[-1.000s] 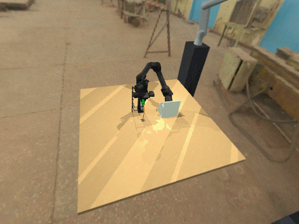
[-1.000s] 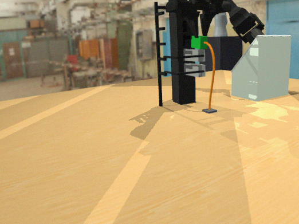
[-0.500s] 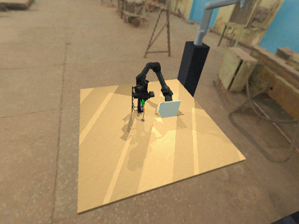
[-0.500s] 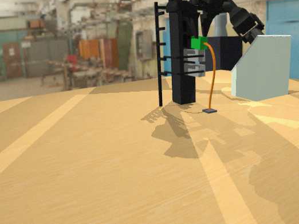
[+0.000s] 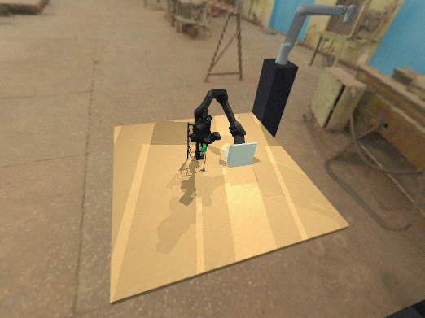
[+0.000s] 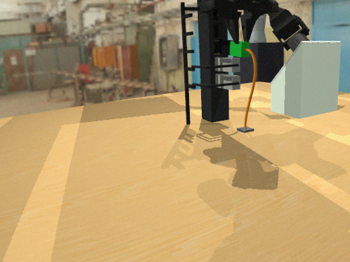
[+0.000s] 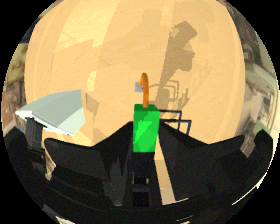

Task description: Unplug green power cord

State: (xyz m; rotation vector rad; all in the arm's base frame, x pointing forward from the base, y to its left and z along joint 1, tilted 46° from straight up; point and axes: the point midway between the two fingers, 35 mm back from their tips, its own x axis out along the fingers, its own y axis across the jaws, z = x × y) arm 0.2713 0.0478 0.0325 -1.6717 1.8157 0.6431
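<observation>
Green plug [image 6: 240, 49], orange cord [image 6: 251, 89], black power strip [image 6: 211, 62], 2 grey plugs [image 6: 227, 73], pale-striped tan table [image 6: 134, 183].

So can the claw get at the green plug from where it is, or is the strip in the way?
Probably yes. The claw hangs right above the green plug, its fingers down around it and apparently closed on it. The power strip stands to one side, and the grey plugs sit below, clear of the approach.

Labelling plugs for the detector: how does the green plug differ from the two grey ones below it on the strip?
The green plug has an orange cord and sits between the gripper's fingers; the grey plugs show no cord and are untouched. Green is uppermost; grey sit lower. All are boxy and on the black strip.
</observation>
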